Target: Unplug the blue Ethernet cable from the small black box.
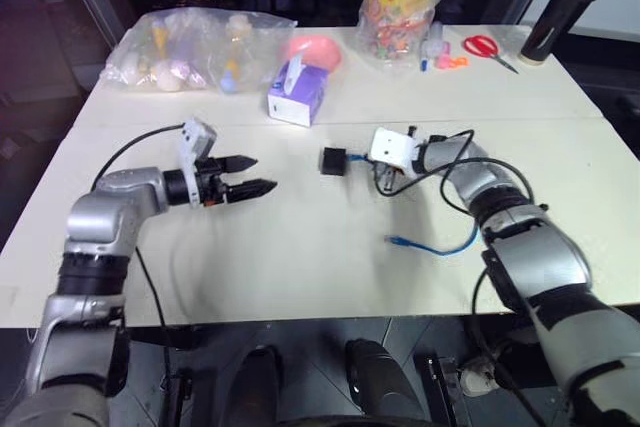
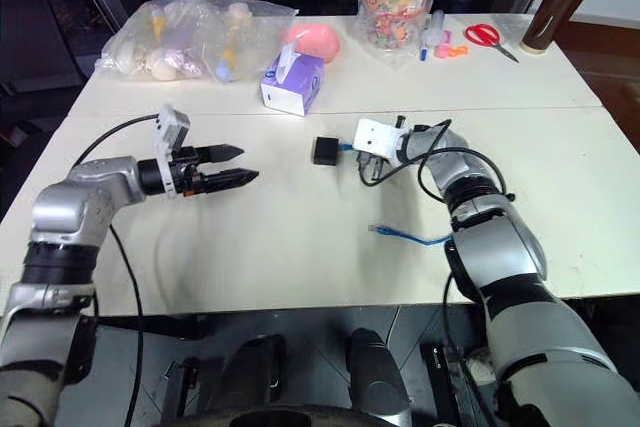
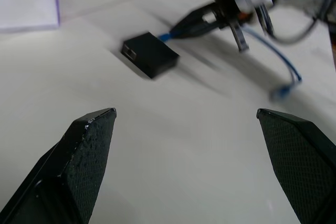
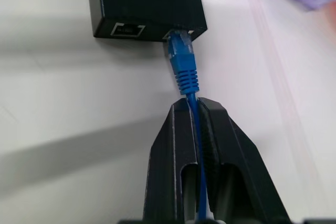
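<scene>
The small black box (image 1: 333, 160) lies flat near the middle of the white table (image 1: 300, 257). The blue Ethernet cable (image 4: 182, 66) is plugged into one port of the small black box (image 4: 144, 3), beside an empty port. My right gripper (image 4: 193, 106) is shut on the cable just behind its blue plug, a finger's length from the box. The cable's other end (image 1: 430, 245) lies loose on the table by my right forearm. To the left of the box my left gripper (image 1: 255, 175) hovers open, pointing at it, with nothing between its fingers (image 3: 89, 145).
A purple tissue box (image 1: 298, 92) stands behind the black box. Along the far edge are a clear bag of items (image 1: 190, 47), a pink object (image 1: 315, 50), a candy jar (image 1: 400, 2), red scissors (image 1: 485, 47) and a dark cylinder (image 1: 560, 17).
</scene>
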Robot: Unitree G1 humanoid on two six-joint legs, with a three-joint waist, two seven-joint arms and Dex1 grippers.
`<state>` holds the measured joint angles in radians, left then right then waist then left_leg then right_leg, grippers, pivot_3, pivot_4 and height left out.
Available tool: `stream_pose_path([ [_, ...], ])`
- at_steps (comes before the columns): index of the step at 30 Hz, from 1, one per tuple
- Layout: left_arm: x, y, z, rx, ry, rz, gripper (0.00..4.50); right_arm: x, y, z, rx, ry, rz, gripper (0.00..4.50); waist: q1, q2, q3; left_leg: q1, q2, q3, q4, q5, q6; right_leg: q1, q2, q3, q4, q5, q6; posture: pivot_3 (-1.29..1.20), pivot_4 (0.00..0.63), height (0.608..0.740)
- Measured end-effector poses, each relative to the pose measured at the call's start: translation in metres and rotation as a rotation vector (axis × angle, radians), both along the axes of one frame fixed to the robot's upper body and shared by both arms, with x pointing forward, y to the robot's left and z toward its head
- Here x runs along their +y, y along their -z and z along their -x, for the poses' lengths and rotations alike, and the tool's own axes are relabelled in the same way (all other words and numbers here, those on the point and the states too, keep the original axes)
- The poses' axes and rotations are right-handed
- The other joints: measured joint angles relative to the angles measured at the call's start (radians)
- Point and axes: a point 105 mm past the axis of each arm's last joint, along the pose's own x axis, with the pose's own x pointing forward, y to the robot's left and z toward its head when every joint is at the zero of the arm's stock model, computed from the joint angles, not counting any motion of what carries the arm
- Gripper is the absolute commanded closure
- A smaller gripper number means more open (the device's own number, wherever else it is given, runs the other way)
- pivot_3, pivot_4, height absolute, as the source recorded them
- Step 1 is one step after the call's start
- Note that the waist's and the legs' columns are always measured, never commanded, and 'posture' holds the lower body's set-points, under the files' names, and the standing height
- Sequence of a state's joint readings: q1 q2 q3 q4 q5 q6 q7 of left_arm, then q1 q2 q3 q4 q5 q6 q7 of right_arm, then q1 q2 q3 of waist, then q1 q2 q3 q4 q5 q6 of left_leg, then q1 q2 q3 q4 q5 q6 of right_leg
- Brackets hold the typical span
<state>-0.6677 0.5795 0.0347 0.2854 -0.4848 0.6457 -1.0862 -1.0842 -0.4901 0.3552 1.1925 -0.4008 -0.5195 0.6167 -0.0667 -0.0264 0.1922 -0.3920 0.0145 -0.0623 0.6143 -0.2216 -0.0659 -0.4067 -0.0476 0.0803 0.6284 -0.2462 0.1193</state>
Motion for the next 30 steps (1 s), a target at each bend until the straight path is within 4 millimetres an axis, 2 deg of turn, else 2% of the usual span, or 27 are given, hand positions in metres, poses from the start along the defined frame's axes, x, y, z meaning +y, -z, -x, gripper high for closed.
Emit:
stream_pose_path([
  [2,-0.017,-0.009,-0.017,0.029,0.036,0.089,0.00,-0.011,-0.018,0.004,-0.180,-0.027,0.038,4.36,0.007,0.000,0.000,-0.001,0.000,-0.001,-0.001,0.000,0.000,-0.001,0.000,-0.001,0.000,0.000,0.000,0.00,0.150,0.739],
  [6,-0.051,-0.035,-0.042,0.075,0.142,0.234,0.00,-0.012,-0.061,0.024,-0.521,-0.113,0.072,4.36,-0.001,0.000,0.000,-0.002,-0.001,-0.001,-0.001,0.000,0.000,-0.002,0.001,-0.001,-0.001,-0.001,0.001,0.00,0.150,0.739],
  [9,-0.072,-0.046,-0.052,0.075,0.161,0.287,0.00,-0.012,-0.086,0.035,-0.655,-0.114,0.051,4.36,-0.009,0.000,0.000,-0.001,-0.001,0.000,-0.001,0.000,0.000,-0.001,0.001,0.001,-0.002,-0.001,0.001,0.00,0.150,0.739],
  [12,-0.085,-0.043,-0.062,0.076,0.109,0.294,0.00,-0.008,-0.103,0.042,-0.725,-0.103,0.032,4.36,-0.011,0.000,0.000,0.000,-0.001,0.000,-0.001,0.000,0.001,-0.001,0.001,0.001,-0.001,-0.001,0.001,0.00,0.150,0.739],
  [15,-0.093,-0.030,-0.066,0.063,0.076,0.232,0.00,-0.013,-0.104,0.044,-0.676,-0.048,-0.010,4.36,-0.003,-0.001,0.000,-0.001,-0.001,0.000,0.000,0.000,0.001,0.000,0.001,0.001,-0.001,-0.001,0.001,0.00,0.150,0.739],
  [17,-0.093,-0.025,-0.066,0.072,0.065,0.224,0.00,-0.016,-0.096,0.042,-0.569,0.017,-0.148,4.36,-0.003,-0.001,0.000,-0.001,-0.001,0.000,0.001,0.000,0.001,0.000,0.001,0.001,-0.001,-0.001,0.001,0.00,0.150,0.739],
  [19,-0.093,-0.029,-0.066,0.066,0.069,0.229,0.00,-0.022,-0.078,0.038,-0.425,0.090,-0.297,4.36,-0.002,-0.001,0.000,-0.001,-0.001,0.000,0.001,0.000,0.001,0.000,0.001,0.001,-0.001,-0.001,0.001,0.00,0.150,0.739],
  [21,-0.093,-0.036,-0.065,0.040,0.101,0.234,0.00,-0.029,-0.066,0.035,-0.314,0.139,-0.351,3.79,-0.001,-0.001,0.000,-0.001,-0.001,0.000,0.001,0.000,0.001,0.000,0.000,0.001,-0.001,-0.001,0.002,0.00,0.150,0.739],
  [23,-0.091,-0.041,-0.058,0.021,0.170,0.242,0.00,-0.042,-0.059,0.029,-0.210,0.200,-0.464,2.99,-0.002,-0.001,0.000,-0.001,-0.001,0.000,0.001,0.000,0.001,0.001,0.000,0.001,-0.001,-0.001,0.001,0.00,0.150,0.739],
  [26,-0.078,-0.041,-0.046,0.004,0.271,0.219,0.00,-0.062,-0.043,0.018,-0.081,0.295,-0.555,1.49,-0.008,-0.001,0.000,0.001,0.000,0.000,0.000,0.000,0.001,0.001,0.001,0.001,0.000,-0.001,0.001,0.00,0.150,0.739],
  [27,-0.072,-0.037,-0.042,0.004,0.293,0.200,0.00,-0.066,-0.037,0.014,-0.035,0.319,-0.561,0.87,-0.011,-0.001,0.000,0.001,0.000,0.000,-0.001,0.000,0.001,0.001,0.001,0.001,0.001,-0.001,0.001,0.00,0.150,0.739],
  [28,-0.063,-0.031,-0.038,0.004,0.306,0.171,0.00,-0.066,-0.030,0.010,0.016,0.327,-0.564,0.47,-0.017,0.000,0.000,0.001,0.000,0.000,-0.001,0.000,0.001,0.000,0.002,0.001,0.001,-0.001,0.001,0.00,0.150,0.739],
  [30,-0.050,-0.022,-0.032,0.016,0.308,0.141,0.00,-0.062,-0.022,0.004,0.104,0.328,-0.584,0.47,-0.028,0.000,0.000,0.001,0.001,0.000,-0.001,0.000,0.001,0.000,0.002,0.001,0.002,-0.001,0.001,0.00,0.150,0.739],
])
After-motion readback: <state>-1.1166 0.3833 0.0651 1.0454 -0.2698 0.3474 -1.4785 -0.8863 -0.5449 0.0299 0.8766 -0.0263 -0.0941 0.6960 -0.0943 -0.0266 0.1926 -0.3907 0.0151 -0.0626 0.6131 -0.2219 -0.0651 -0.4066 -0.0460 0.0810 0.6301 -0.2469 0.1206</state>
